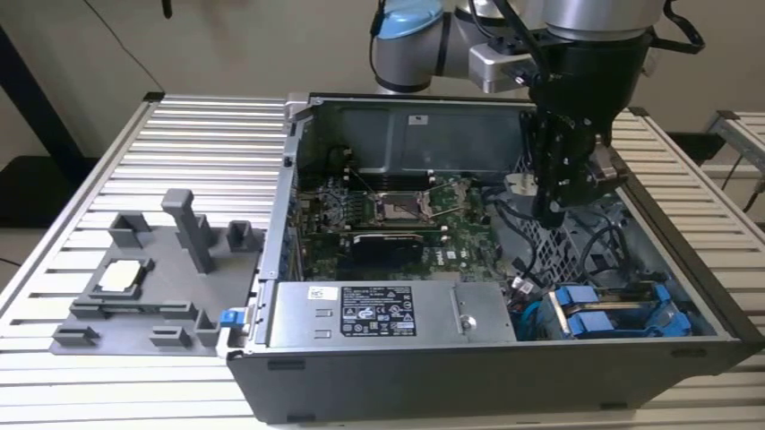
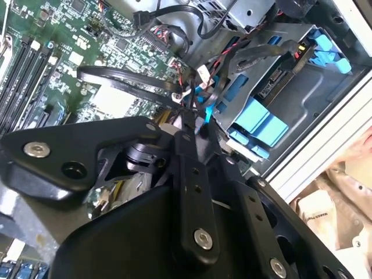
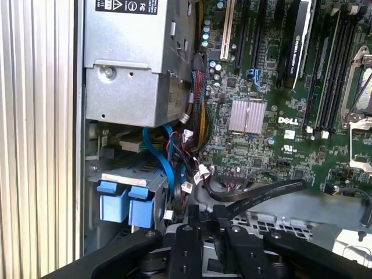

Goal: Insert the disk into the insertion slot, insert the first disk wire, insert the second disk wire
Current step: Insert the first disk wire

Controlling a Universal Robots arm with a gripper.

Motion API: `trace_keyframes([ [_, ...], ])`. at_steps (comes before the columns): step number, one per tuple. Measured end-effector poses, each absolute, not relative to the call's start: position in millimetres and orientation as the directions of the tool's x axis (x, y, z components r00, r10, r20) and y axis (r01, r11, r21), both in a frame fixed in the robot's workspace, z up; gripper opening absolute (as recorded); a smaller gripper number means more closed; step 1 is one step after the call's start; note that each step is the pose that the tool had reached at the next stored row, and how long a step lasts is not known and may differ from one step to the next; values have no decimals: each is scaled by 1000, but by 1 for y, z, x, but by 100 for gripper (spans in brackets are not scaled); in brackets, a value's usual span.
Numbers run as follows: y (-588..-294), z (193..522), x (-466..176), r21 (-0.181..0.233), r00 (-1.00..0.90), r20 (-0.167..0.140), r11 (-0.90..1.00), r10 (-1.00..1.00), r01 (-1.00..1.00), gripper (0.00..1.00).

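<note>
Black claw (image 3: 200, 214), closing on a flat black wire (image 3: 261, 195), hangs above the open computer case, with the blue-framed silver-grey disk (image 1: 622, 313), seated in the grey sheet-metal insertion slot (image 2: 308, 93), lying toward the exterior view's near right.

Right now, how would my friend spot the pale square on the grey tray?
Look to the exterior view's left of the open black computer case, at the grey plastic tray of upright posts. The flat pale square chip lies there, the tray's only light-coloured piece.
</note>
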State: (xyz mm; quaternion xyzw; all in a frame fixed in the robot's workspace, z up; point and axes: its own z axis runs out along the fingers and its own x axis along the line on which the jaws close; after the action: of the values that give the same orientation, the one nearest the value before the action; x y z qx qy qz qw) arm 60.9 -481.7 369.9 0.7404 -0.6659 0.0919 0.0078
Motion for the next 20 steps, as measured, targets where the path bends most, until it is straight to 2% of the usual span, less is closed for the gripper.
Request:
trace_keyframes([
  [1, -482, 370, 61, -111, 96, 146, -113, -985, -987, 29],
  [2, -482, 370, 61, -111, 96, 146, -113, -985, -987, 22],
  [8, -482, 370, 61, -111, 96, 146, -113, -985, -987, 19],
  [9, -482, 370, 61, -111, 96, 146, -113, -985, -987, 12],
  [14, -482, 370, 61, -112, 96, 147, -113, -985, -987, 12],
  [16, -482, 371, 61, -112, 96, 147, -113, -984, -987, 14],
  [17, -482, 372, 61, -112, 96, 147, -113, -985, -987, 21],
  [20, -482, 382, 61, -110, 96, 146, -113, -985, -987, 21],
])
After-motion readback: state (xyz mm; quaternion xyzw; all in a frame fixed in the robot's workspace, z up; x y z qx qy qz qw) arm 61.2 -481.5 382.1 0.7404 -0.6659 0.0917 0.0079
